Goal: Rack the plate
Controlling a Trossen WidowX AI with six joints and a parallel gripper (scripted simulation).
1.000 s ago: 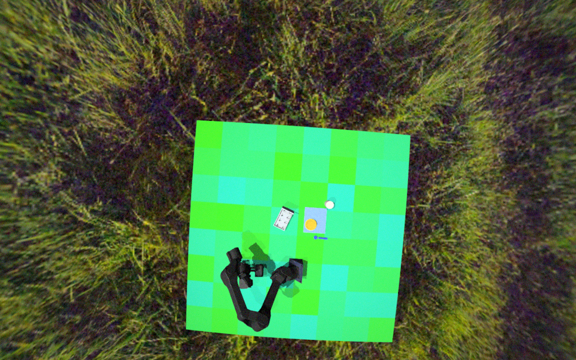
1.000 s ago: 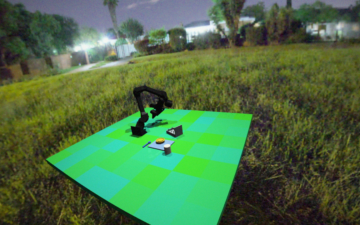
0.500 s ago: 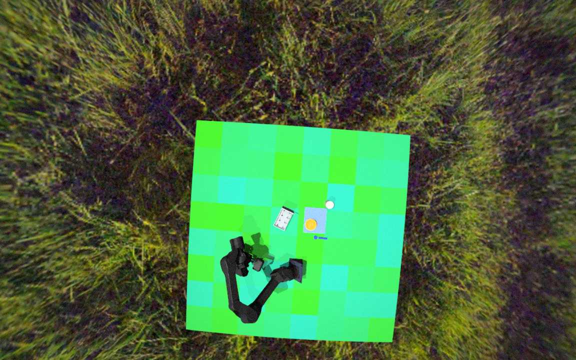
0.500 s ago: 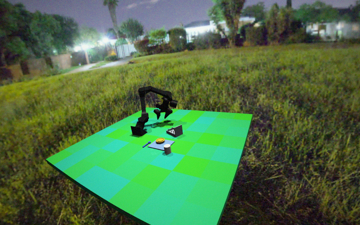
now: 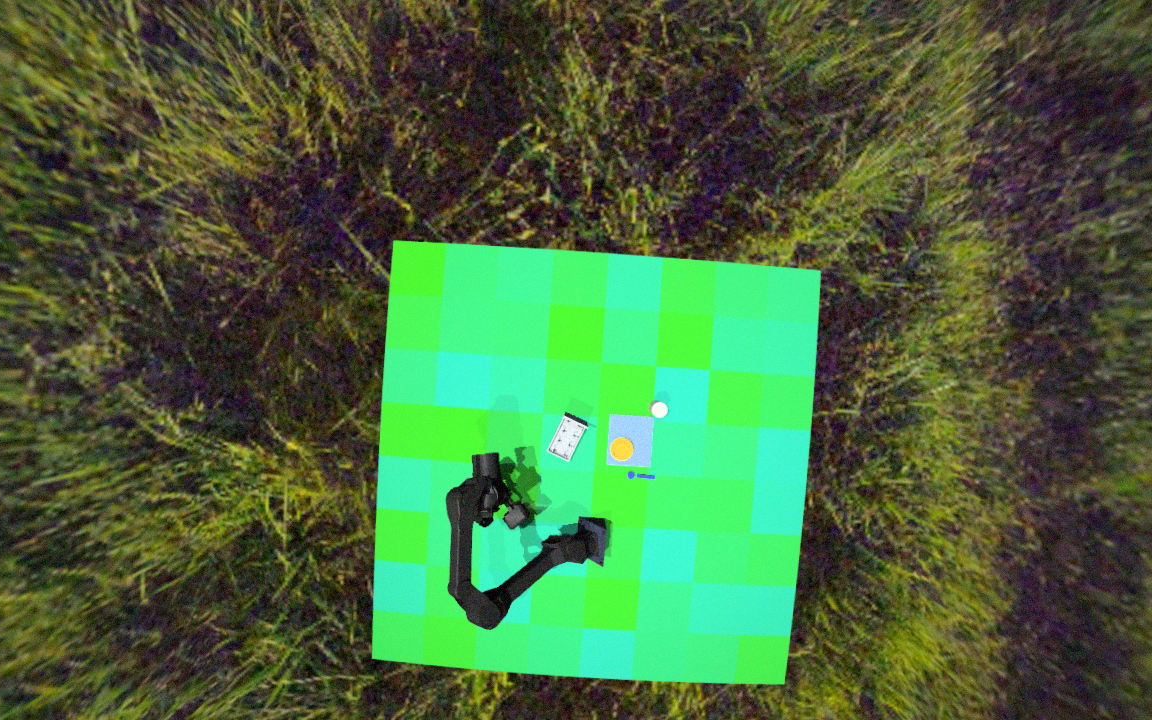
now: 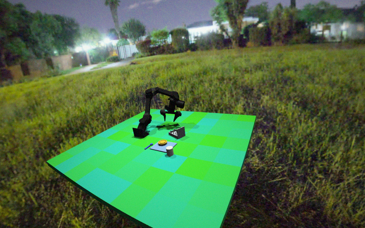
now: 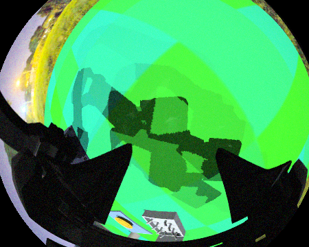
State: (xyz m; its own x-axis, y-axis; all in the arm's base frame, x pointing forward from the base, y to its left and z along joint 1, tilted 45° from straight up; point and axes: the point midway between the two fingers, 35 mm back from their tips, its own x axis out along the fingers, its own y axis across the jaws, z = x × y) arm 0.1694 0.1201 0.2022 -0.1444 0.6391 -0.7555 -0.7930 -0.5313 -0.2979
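open space between rack [image 5: 567,437] [image 6: 181,132] [image 7: 176,217] and blue mat [image 5: 639,429] [image 6: 161,147] [image 7: 137,226], white cup [image 5: 659,409] [image 6: 169,151] obstructing mat's corner
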